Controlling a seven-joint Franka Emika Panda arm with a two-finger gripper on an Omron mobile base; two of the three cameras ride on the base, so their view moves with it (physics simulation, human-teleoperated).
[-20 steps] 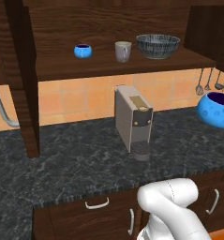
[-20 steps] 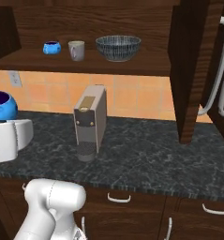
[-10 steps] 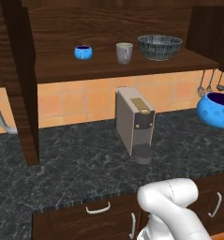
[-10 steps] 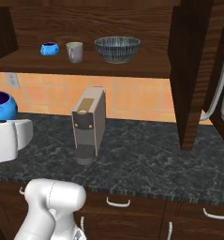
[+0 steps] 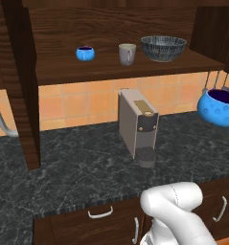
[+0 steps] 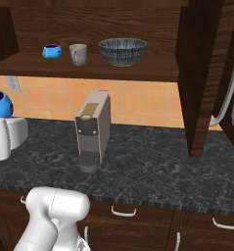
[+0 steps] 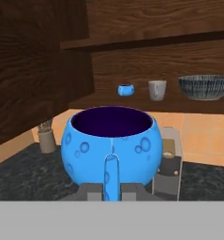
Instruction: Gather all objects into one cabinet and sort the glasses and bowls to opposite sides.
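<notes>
Left base view: a blue bowl [image 5: 218,108] hangs above the surface's [image 5: 87,167] right edge; on the cabinet [image 5: 111,67] shelf stand a small blue bowl [image 5: 85,53], tumbler [image 5: 127,53] and striped bowl [image 5: 163,48]. Right base view: coffee machine [image 6: 92,128] (mid-surface). Hand view: the hand [image 7: 111,180] is clamped on the blue bowl's handle.

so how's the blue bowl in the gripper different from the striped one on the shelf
The blue bowl is glossy bright blue with bubble-like spots and a dark purple inside; the striped bowl is dark grey with fine pale lines. The blue bowl is rounded, curving in toward its rim, while the striped bowl flares wide and shallow. The blue bowl is held up off the counter at the gripper; the striped bowl rests on the cabinet shelf. Both sit upright and look empty.
</notes>
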